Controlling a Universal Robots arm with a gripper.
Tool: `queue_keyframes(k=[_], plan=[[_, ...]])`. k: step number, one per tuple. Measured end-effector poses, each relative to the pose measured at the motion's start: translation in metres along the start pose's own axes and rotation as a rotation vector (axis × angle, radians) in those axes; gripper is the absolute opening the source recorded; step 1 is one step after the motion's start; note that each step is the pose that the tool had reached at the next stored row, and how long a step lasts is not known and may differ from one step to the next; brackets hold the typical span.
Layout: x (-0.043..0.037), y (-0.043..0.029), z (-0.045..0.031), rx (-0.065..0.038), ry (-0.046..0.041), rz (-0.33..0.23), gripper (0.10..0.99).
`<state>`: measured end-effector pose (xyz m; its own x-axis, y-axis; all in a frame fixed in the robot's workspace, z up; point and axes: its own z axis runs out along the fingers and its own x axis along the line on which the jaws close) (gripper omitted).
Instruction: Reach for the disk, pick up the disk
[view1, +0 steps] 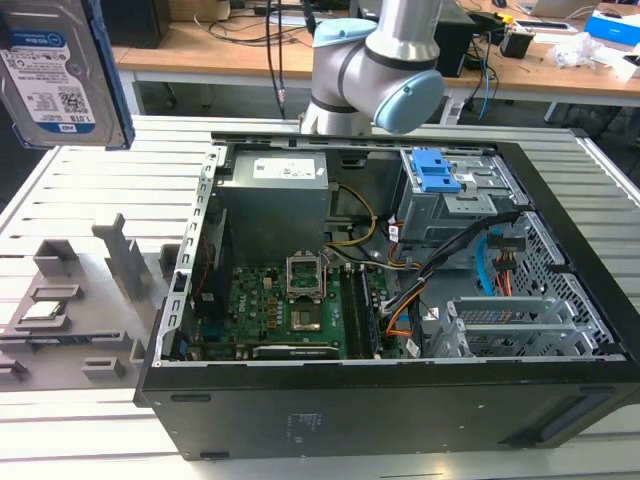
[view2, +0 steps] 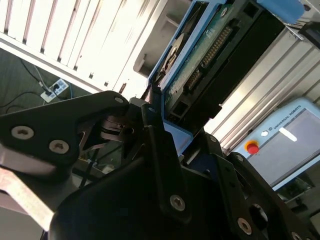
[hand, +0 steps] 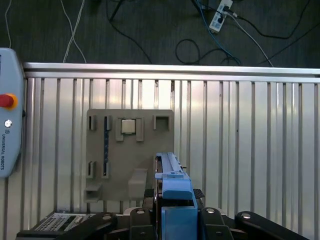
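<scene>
The disk (view1: 60, 75), a silver hard drive with a white-and-blue label and a blue frame, hangs high in the air at the exterior view's left, above the slatted table. My gripper (hand: 175, 194) is shut on it: black fingers (hand: 210, 216) clamp the blue frame of the disk (hand: 172, 175) from both sides, seen edge-on in the first wrist view. In the second wrist view the disk (view2: 210, 55) shows its green circuit-board underside, rising out of my gripper (view2: 162, 125). Below the disk lies the grey fixture plate (hand: 130, 150).
An open computer case (view1: 400, 300) fills the middle and the exterior view's right. The grey fixture plate (view1: 70, 310) with upright slots and a small square chip (view1: 45, 308) lies left of it. A pendant with a red button (hand: 6, 101) rests at the table edge.
</scene>
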<state>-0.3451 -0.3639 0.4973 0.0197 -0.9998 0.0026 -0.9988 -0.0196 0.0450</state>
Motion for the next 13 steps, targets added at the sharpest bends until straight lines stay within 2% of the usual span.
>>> queue_keyframes(k=[4,7,10,13], plan=[[0.0002,-0.0168,-0.0008,0.000,0.0000,0.000,0.369],[0.0005,-0.0337,-0.0016,0.000,0.0000,0.000,0.369],[0.0006,-0.0425,-0.0019,0.000,0.0000,0.000,0.369],[0.0008,-0.0553,-0.0025,0.000,0.0000,0.000,0.369]])
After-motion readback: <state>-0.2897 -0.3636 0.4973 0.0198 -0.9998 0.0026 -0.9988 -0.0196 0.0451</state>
